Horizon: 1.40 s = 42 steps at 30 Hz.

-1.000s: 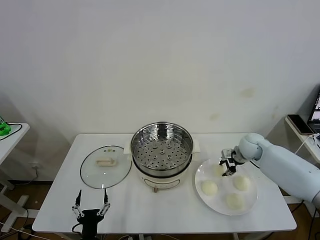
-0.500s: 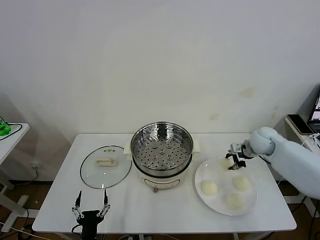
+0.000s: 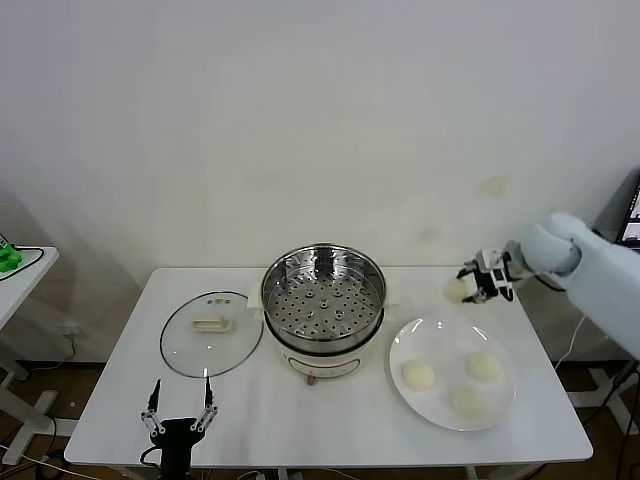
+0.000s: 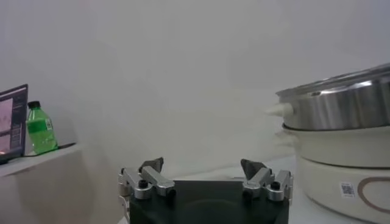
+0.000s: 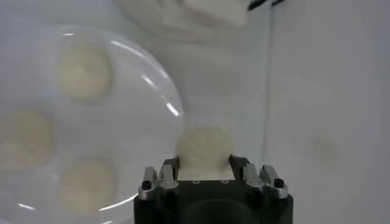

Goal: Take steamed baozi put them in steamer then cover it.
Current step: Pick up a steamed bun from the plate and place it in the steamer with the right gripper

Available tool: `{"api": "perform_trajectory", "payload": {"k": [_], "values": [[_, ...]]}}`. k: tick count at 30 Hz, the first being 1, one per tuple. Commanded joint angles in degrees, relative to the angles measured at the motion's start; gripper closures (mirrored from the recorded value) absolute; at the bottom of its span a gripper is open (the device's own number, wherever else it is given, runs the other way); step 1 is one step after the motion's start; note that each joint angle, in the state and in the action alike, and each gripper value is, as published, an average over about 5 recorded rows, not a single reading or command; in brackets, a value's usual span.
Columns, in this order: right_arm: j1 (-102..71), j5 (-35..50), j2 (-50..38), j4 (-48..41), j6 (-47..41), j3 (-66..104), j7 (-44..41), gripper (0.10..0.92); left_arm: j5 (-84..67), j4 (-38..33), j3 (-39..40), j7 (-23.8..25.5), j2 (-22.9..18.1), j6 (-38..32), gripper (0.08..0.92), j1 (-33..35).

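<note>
While the left gripper point(image 3: 181, 417) waits at the table's point(image 3: 300, 420) front edge with fingers spread, the right gripper point(image 3: 468, 285) clamps one baozi point(image 3: 457, 289) aloft, at the plate's point(image 3: 440, 414) 12 o'clock. Three buns point(image 3: 418, 375) lie on that plate, at the steamer's point(image 3: 323, 300) 4 o'clock; the cover point(image 3: 211, 333) rests at its 9 o'clock.

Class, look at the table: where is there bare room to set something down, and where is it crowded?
Free: the front strip of the table between the left gripper and the plate, and the left edge beside the lid. Crowded: the middle, where lid, steamer and plate sit close together. The right gripper holds a bun above the plate's far edge.
</note>
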Motion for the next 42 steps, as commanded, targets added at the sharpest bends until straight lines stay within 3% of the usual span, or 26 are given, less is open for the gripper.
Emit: {"api": "perform_trajectory", "payload": {"k": [1,11,28,42], "values": [[13.4,3.8,6.3,-1.9,5.1,-7.6,0.4,0.474,-0.4,0.2,0.0,0.0,0.1,0.2,0.177,0.0],[16.7,4.9,14.9,-2.5,11.3,-11.6,2.5,0.478,-0.3,0.5,-0.4,0.0,-0.2,0.2,0.177,0.2],[14.9,-4.6,21.2,-0.7,25.9,-17.9,9.1,0.482,0.3,0.2,-1.2,-0.1,-2.4,0.3,0.177,0.1],[9.0,-13.9,27.1,-8.2,33.4,-18.4,11.0,0.478,0.1,0.1,-1.8,-0.1,-1.9,0.4,0.177,0.2]]}}
